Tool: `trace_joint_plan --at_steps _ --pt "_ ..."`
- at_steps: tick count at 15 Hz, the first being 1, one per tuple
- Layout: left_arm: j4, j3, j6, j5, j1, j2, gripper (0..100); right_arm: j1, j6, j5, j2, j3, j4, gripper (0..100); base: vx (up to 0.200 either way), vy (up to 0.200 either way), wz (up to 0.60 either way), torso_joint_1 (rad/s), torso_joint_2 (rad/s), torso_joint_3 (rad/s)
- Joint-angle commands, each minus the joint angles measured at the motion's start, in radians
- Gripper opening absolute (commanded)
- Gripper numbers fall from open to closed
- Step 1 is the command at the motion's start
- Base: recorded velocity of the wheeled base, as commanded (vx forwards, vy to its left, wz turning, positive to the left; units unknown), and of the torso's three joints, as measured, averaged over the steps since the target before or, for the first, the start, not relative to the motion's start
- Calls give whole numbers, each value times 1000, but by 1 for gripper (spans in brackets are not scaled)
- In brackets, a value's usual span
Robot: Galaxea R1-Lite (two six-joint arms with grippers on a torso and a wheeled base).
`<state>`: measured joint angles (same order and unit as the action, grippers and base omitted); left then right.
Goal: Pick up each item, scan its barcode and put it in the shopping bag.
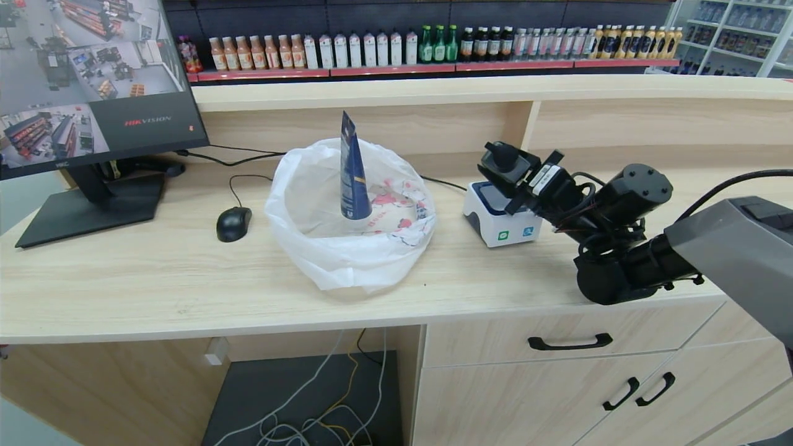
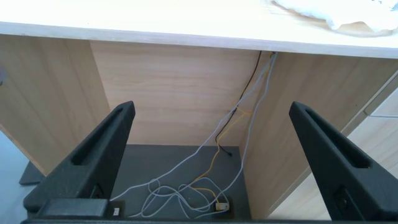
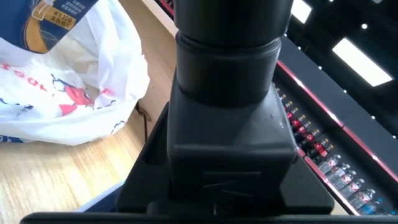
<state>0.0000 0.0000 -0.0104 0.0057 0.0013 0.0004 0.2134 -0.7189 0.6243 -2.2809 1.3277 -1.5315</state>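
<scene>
Right hand (image 1: 519, 172) is clamped on the black bottle (image 1: 503, 158), held tilted just above the white scanner (image 1: 499, 226) on the counter (image 1: 155, 279). Shopping bag (image 1: 322, 248) sits near this hand, to its left, mouth open. Blue tube (image 1: 353, 179) stands upright inside the bag, tip well above the rim. Left hand (image 2: 211, 109) hangs in front of the counter edge, fingers spread wide, holding nothing. Judgement: scanning and bagging of this tube look done, and no other item lies on the counter. Next move likely calls for scanning the bottle's barcode at the white scanner, then putting it in the bag.
</scene>
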Motion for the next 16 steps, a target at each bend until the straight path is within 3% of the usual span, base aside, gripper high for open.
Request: trace_joint_plan --at_steps 1,16 --pt "0 0 0 0 0 0 100 -5 -1 0 1 1 1 0 0 0 0 0 0 0" --pt "0 0 0 0 0 0 100 11 3 -8 9 -21 13 0 0 0 0 0 0 0"
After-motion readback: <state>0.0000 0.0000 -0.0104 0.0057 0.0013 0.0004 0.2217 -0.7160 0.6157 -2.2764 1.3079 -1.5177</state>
